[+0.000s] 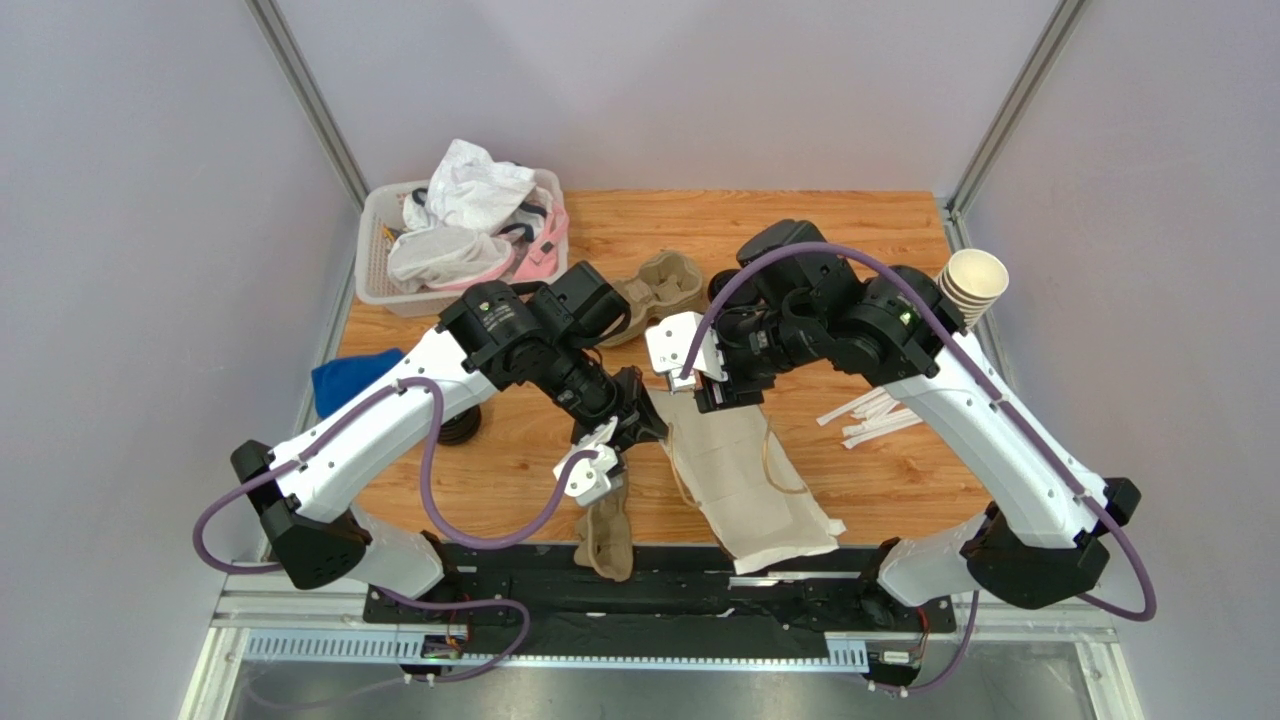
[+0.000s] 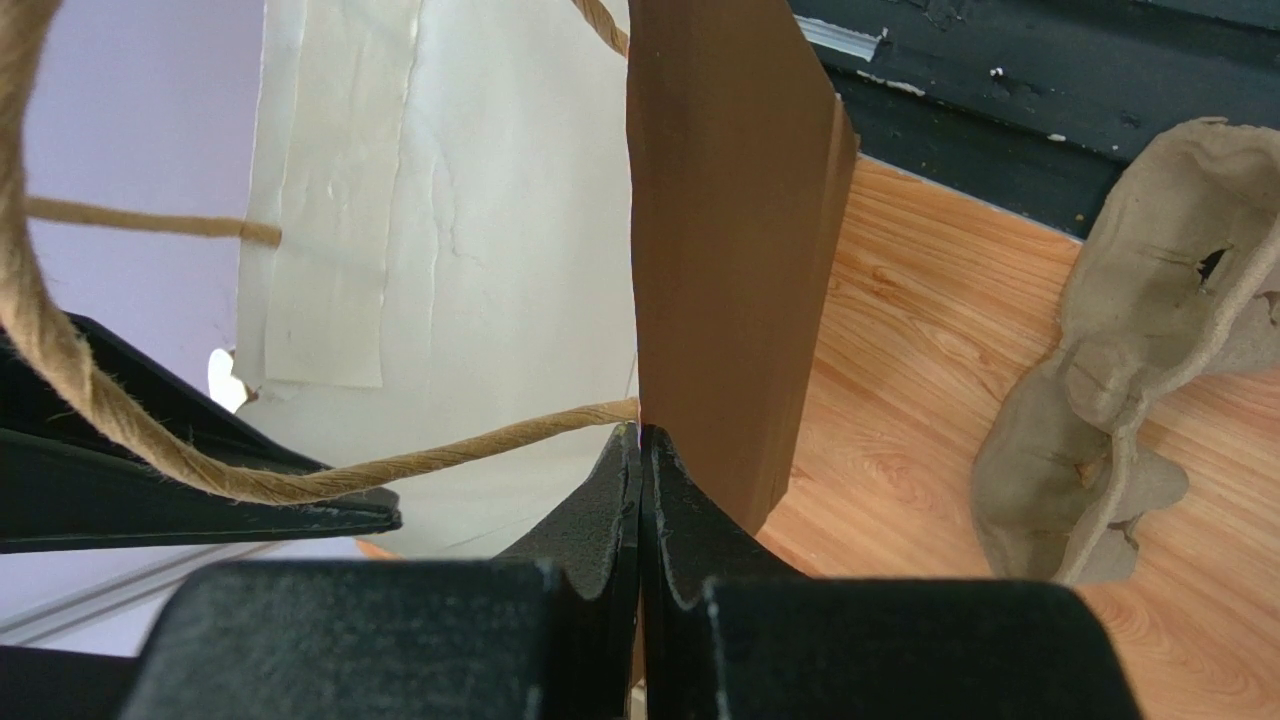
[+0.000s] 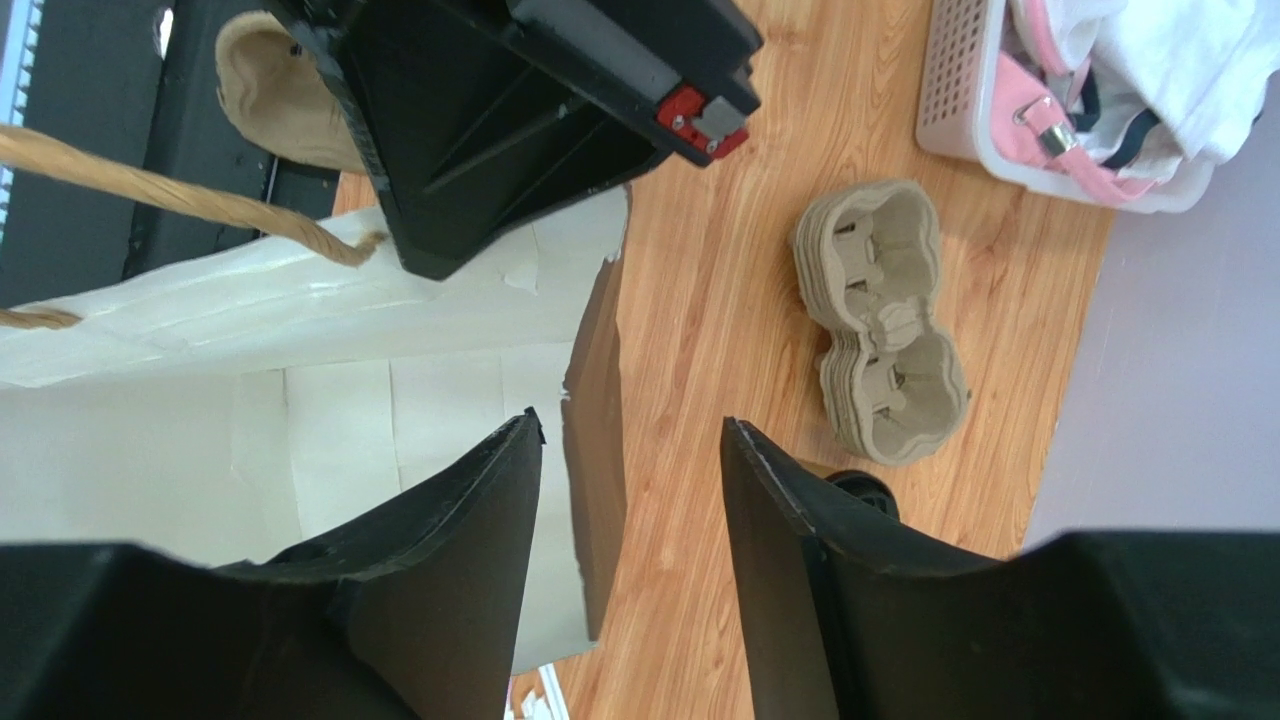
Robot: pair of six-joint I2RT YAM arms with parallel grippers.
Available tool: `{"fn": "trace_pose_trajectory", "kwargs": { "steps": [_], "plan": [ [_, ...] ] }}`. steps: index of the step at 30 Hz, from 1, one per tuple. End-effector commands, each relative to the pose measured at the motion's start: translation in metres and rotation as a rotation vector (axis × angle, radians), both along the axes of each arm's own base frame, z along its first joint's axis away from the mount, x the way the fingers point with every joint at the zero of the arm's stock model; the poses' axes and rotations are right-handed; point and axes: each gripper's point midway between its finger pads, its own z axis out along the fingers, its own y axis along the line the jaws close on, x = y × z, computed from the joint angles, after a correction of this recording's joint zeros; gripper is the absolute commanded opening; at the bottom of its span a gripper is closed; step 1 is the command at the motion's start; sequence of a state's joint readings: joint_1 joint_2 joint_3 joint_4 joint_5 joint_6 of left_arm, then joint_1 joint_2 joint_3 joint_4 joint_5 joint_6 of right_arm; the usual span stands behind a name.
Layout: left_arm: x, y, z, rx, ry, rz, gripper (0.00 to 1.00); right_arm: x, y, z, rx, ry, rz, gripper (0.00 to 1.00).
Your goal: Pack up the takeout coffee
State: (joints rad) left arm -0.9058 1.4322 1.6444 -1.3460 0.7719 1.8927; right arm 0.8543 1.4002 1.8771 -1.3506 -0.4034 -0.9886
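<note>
**Bag mouth pinched on the left, coffee not clearly in sight**

At the far left of the bench [image 1: 887, 480] I see a white slatted basket [image 1: 373, 282]. It holds crumpled white cloth [image 1: 473, 188] and something pink [image 1: 550, 240] with a strap. In front of it lies a blue thing [image 1: 349, 378], half under my left arm. A black thing [image 1: 460, 429] beside it is too covered to name.

The left tool [image 2: 642, 443] is closed tight. It pinches the brown edge of the paper bag [image 1: 751, 488] between its fingers. A twine handle [image 2: 451, 450] runs up to the pinch.

A pulp cup carrier [image 2: 1112, 405] lies just beside the bag at the near edge. A second stack of carriers [image 3: 887, 323] sits farther back, its wells bare.

The bag stands upright, mouth open upward. Of its inside I make out only pale lining and twine.

The right tool [image 3: 631, 428] is partly open and holds nothing. The torn brown edge of the bag stands in the gap between its fingers.

I cannot pick out the takeout coffee with any certainty. In the right wrist view a sliver of a round black rim [image 3: 861, 483] shows beside the carrier stack, cut off by the tool. I cannot tell what it is.

Further right lie white sticks [image 1: 872, 420]. A tilted stack of lidless cups [image 1: 974, 282] sits at the bench's right edge.
</note>
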Motion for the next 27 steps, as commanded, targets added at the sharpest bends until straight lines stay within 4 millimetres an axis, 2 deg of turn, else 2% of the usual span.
{"fn": "trace_pose_trajectory", "kwargs": {
  "steps": [1, 7, 14, 16, 17, 18, 20, 21, 22, 23, 24, 25, 26, 27],
  "plan": [
    [-0.008, -0.002, 0.011, -0.042, -0.003, -0.041, 0.0, -0.011, -0.027, -0.02, -0.128, 0.033, -0.012, 0.5],
    [-0.008, -0.002, 0.009, -0.041, -0.002, -0.04, 0.0, -0.005, -0.033, -0.031, -0.172, 0.018, -0.038, 0.43],
    [-0.007, -0.002, 0.006, -0.031, 0.006, -0.032, 0.0, -0.002, -0.039, -0.039, -0.207, 0.001, -0.045, 0.26],
    [-0.007, -0.003, 0.008, -0.043, 0.005, -0.026, 0.0, -0.002, -0.041, -0.039, -0.211, 0.0, -0.049, 0.17],
    [-0.007, -0.003, 0.006, -0.038, 0.01, -0.021, 0.01, -0.001, -0.041, -0.039, -0.208, -0.002, -0.064, 0.03],
    [-0.007, -0.001, 0.008, -0.039, 0.017, -0.003, 0.06, 0.001, -0.04, -0.038, -0.205, -0.005, -0.078, 0.0],
    [-0.003, -0.001, 0.013, -0.055, 0.039, 0.042, 0.13, 0.008, -0.043, -0.035, -0.201, -0.012, -0.145, 0.0],
    [-0.002, 0.006, 0.022, -0.068, 0.119, 0.127, 0.21, 0.012, -0.045, -0.03, -0.194, -0.018, -0.177, 0.0],
    [0.005, 0.003, 0.031, -0.108, 0.144, 0.179, 0.25, 0.013, -0.048, -0.027, -0.188, -0.021, -0.201, 0.0],
    [0.007, 0.008, 0.026, -0.075, 0.265, 0.294, 0.35, 0.016, -0.05, -0.025, -0.182, -0.018, -0.228, 0.0],
    [0.018, 0.019, 0.037, -0.115, 0.295, 0.399, 0.41, 0.018, -0.056, -0.021, -0.159, 0.001, -0.281, 0.0],
    [0.035, 0.016, 0.054, -0.202, 0.301, 0.469, 0.43, 0.019, -0.059, -0.019, -0.145, 0.011, -0.304, 0.0],
    [0.041, 0.024, 0.044, -0.181, 0.452, 0.604, 0.52, 0.02, -0.061, -0.019, -0.136, 0.026, -0.327, 0.0],
    [0.043, 0.034, 0.058, -0.241, 0.483, 0.655, 0.57, 0.022, -0.067, -0.017, -0.121, 0.045, -0.372, 0.0]
  ]
}}
